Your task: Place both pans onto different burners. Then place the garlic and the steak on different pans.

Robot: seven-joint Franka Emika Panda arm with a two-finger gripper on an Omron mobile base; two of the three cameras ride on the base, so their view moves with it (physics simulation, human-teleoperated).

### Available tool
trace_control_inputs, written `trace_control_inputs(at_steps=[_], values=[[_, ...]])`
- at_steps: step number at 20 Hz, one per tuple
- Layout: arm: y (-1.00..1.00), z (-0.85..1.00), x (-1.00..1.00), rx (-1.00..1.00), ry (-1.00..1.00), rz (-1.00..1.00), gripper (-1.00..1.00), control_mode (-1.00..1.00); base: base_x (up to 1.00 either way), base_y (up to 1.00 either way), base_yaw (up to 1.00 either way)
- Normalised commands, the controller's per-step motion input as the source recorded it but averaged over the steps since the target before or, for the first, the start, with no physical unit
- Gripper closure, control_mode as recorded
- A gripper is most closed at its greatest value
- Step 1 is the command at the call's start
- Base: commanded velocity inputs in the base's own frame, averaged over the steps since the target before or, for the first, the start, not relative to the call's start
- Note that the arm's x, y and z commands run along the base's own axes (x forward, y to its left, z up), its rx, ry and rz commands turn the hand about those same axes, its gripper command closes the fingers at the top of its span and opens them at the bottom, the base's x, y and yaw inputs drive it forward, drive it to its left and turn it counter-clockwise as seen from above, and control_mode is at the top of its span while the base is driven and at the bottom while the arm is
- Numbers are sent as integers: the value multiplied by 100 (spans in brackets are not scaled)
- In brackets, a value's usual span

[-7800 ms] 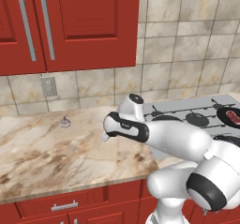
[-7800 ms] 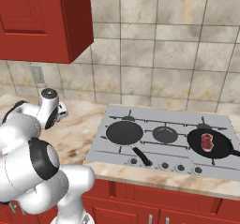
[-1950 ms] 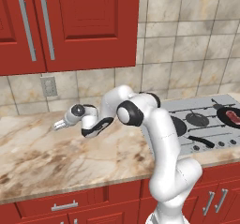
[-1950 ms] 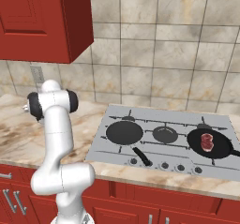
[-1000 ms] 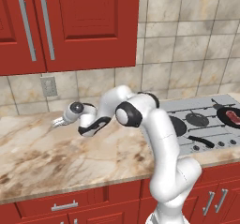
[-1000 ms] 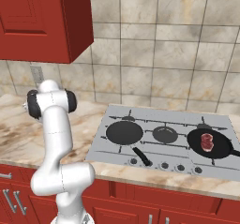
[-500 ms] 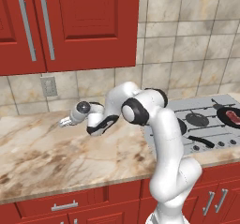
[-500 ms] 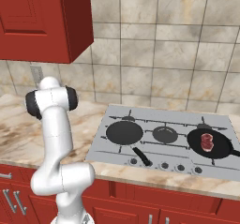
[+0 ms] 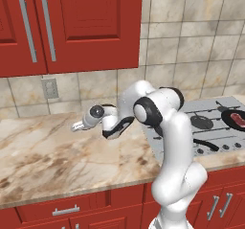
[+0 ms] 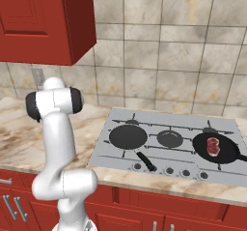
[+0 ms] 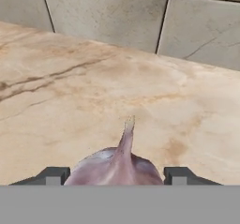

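My gripper (image 11: 115,174) is closed around the garlic (image 11: 117,164), a pale pinkish bulb whose pointed tip faces away from the hand. Both fingertips (image 11: 54,174) press against its sides just above the marble counter (image 11: 70,101). In the left base view the gripper (image 9: 75,126) reaches left over the counter near the wall. One black pan (image 10: 128,137) sits on the left burner, handle towards the front. The other pan (image 10: 223,150) sits on the right burner with the red steak (image 10: 212,145) inside it. That steak (image 9: 236,118) also lies at the far right of the left base view.
The silver cooktop (image 10: 106,150) has an uncovered centre burner (image 10: 170,138) and a row of knobs (image 10: 169,170) along its front. Red cabinets (image 9: 72,22) hang above the counter, and a wall outlet (image 9: 49,87) sits on the tiled backsplash behind the gripper.
The gripper has moved a little to the right along the counter with the garlic between its fingers. Pans and steak have not moved.
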Motion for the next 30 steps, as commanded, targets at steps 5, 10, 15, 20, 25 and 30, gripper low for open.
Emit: trace_control_inputs(at_steps=[5, 10, 15, 20, 25, 30], values=[[-67, 0, -28, 0, 0, -8, 100, -100, 0, 0, 0], [-65, 0, -27, 0, 0, -10, 100, -100, 0, 0, 0], [-59, 0, -27, 0, 0, -12, 100, -100, 0, 0, 0], [-56, 0, -25, 0, 0, -13, 100, -100, 0, 0, 0], [-55, 4, -16, 0, 0, -15, 100, -100, 0, 0, 0], [-44, 23, 0, 0, 1, -13, 100, -100, 0, 0, 0]])
